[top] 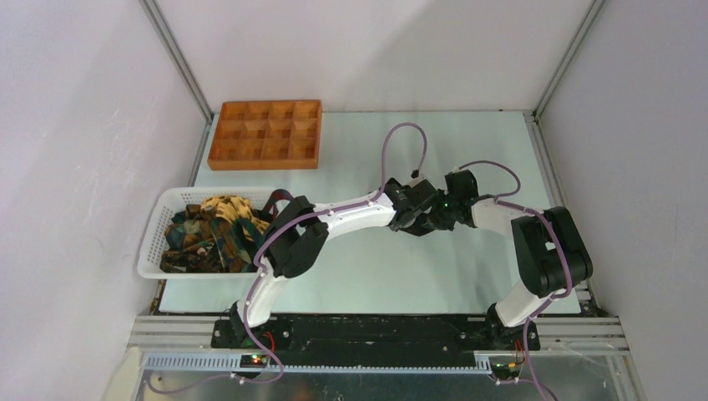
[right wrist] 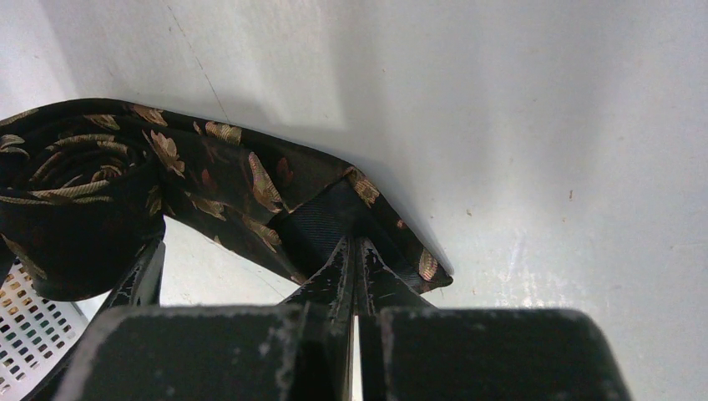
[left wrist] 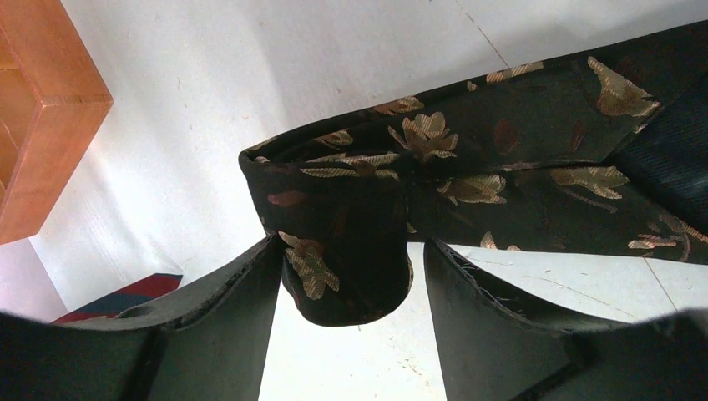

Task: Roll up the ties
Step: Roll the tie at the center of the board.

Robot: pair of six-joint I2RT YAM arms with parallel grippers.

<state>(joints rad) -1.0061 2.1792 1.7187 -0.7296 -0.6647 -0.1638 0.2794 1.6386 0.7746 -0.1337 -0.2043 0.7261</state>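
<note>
Seen from above: two robot arms bent inward over a pale table (top: 359, 276), wrists meeting near its middle. Between them, a dark tie (left wrist: 467, 167) printed with gold and brown leaves, mostly hidden from overhead by the wrists. On the left wrist camera: the left gripper (left wrist: 351, 244) spread wide, straddling the rolled-up end of the tie. One finger (left wrist: 225, 292) touching the side of the roll, the other standing just clear, with a sliver of table showing in the gap. From the roll, the unrolled length running off to the right, toward the other arm. On the right wrist camera: the right gripper (right wrist: 355, 251) pressed tight together, pinching the flat end of the tie where the dark ribbed lining shows, the pointed tip poking out just beyond. Roll visible at the far left of that view. Cannot tell whether the strip between roll and pinch rests on the table or hangs just above it. At the table's left edge, a white mesh basket (top: 154, 242) heaped with other ties (top: 209, 234) in dark and yellow prints. In the far left corner, an orange wooden tray (top: 265, 134) of small square compartments, well apart from both grippers.
</note>
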